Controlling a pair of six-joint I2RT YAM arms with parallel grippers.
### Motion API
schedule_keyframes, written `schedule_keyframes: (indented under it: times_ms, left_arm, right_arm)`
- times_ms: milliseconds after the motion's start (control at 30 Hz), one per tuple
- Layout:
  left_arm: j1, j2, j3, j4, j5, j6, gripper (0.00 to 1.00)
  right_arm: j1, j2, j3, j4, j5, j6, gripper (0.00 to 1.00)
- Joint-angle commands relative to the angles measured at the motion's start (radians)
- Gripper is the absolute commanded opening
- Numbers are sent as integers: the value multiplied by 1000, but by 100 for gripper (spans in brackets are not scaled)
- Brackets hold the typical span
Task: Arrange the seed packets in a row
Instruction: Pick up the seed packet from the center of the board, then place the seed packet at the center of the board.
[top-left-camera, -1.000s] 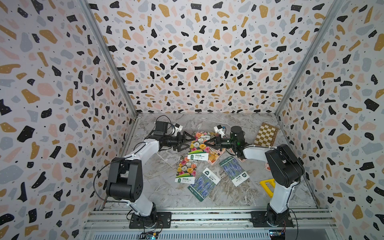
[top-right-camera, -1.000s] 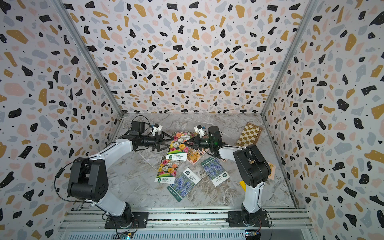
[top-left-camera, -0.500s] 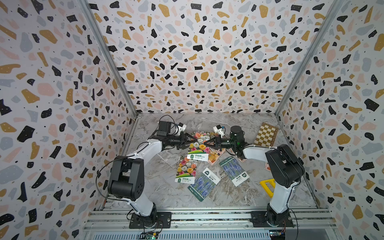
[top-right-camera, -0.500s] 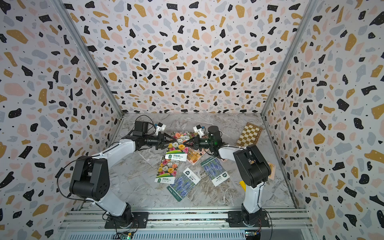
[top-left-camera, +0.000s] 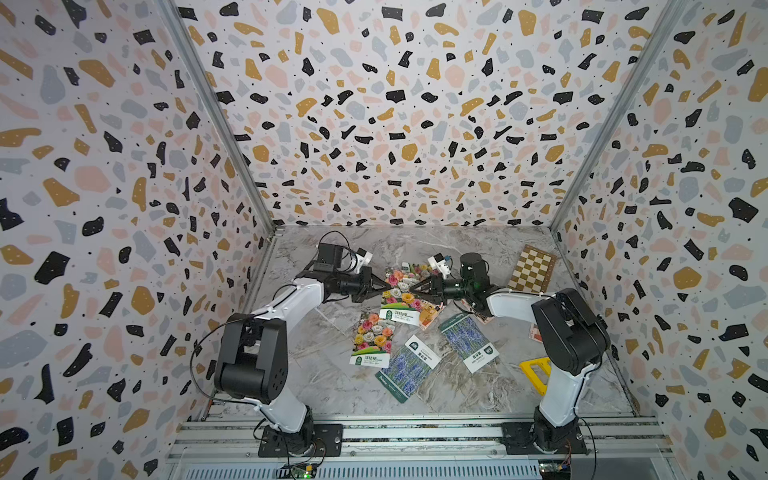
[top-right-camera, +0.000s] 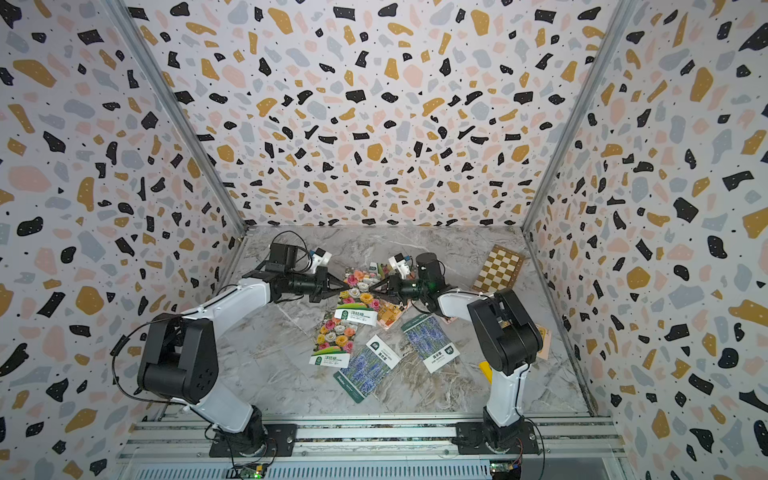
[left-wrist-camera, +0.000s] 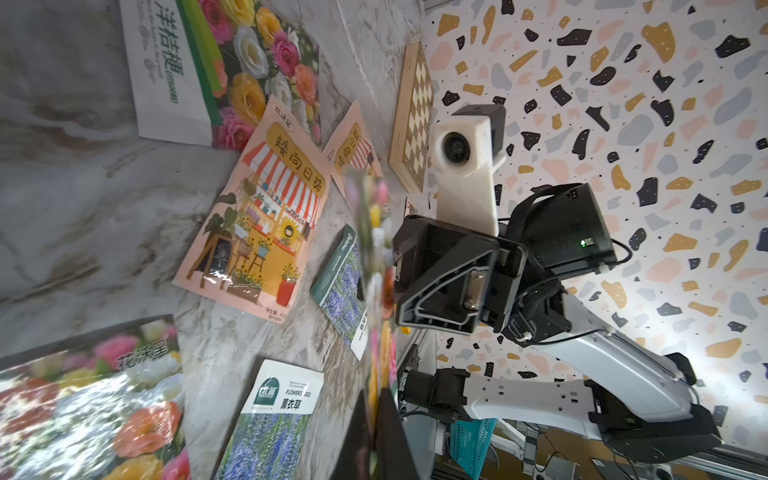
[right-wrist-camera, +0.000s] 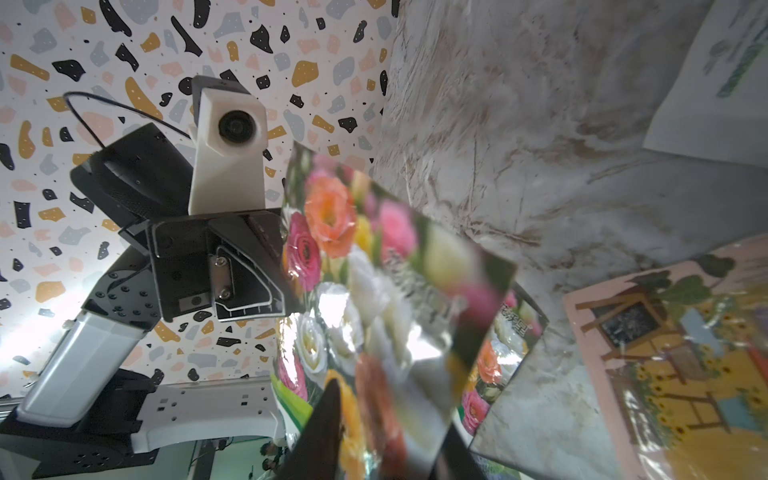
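Note:
A multicoloured-flower seed packet (top-left-camera: 400, 297) (top-right-camera: 358, 300) hangs above the floor between both arms, white-green label downward. My left gripper (top-left-camera: 388, 285) (left-wrist-camera: 376, 397) is shut on its left edge. My right gripper (top-left-camera: 411, 287) (right-wrist-camera: 386, 419) stands open, its fingers apart on either side of the packet's (right-wrist-camera: 365, 291) right edge. On the floor lie other seed packets: a flower one (top-left-camera: 372, 338), two lavender ones (top-left-camera: 409, 368) (top-left-camera: 469, 343), an awning one (top-left-camera: 430, 313) (left-wrist-camera: 257, 216) and a flower one (top-left-camera: 415, 268) behind.
A wooden checkerboard (top-left-camera: 533, 270) lies at the back right. A yellow triangular frame (top-left-camera: 536, 372) sits by the right arm's base, with a peach packet (top-right-camera: 544, 340) behind that arm. Terrazzo walls close in three sides of the marble floor (top-left-camera: 324, 374).
My left gripper has closed on the hanging packet's left edge. The right gripper, shut on the packet before, has opened its fingers.

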Motion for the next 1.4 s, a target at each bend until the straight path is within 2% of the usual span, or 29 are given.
schedule_keyframes:
  times_ms: [0,67,167,333,467,600,867,1033,1300,1367]
  left_arm:
    - [15,-19,74,-234,-71,164,0]
    - [38,-30,111,-347,-120,239,0]
    - [87,-48,153,-477,-188,326,0]
    - [148,-36,250,-638,-392,469,0]
    - [201,40,349,-717,-538,562,0]
    - [272,152,445,-730,-539,666,0]
    - [350,352,598,-813,-697,822,0]
    - [369,393,588,-763,-848,848,10]
    - [373,428,533,-615,-1086,884,13]
    - [375,425,517,-580,-1144,877,21]
  right_arm:
    - [-36,-84,30,-115,60,-116,68]
    - [-64,-105,29,-176,89,-172,77]
    - [-109,-130,24,-250,139,-243,83]
    - [-150,-164,16,-324,220,-328,86]
    - [-157,-179,17,-382,270,-372,86]
    - [-162,-176,1,-407,269,-379,86]
    - [-224,-195,-19,-437,281,-407,86]
    - [-244,-214,-54,-406,295,-390,86]
    - [-243,-195,-65,-381,296,-368,86]
    - [-244,-196,-65,-380,300,-366,86]
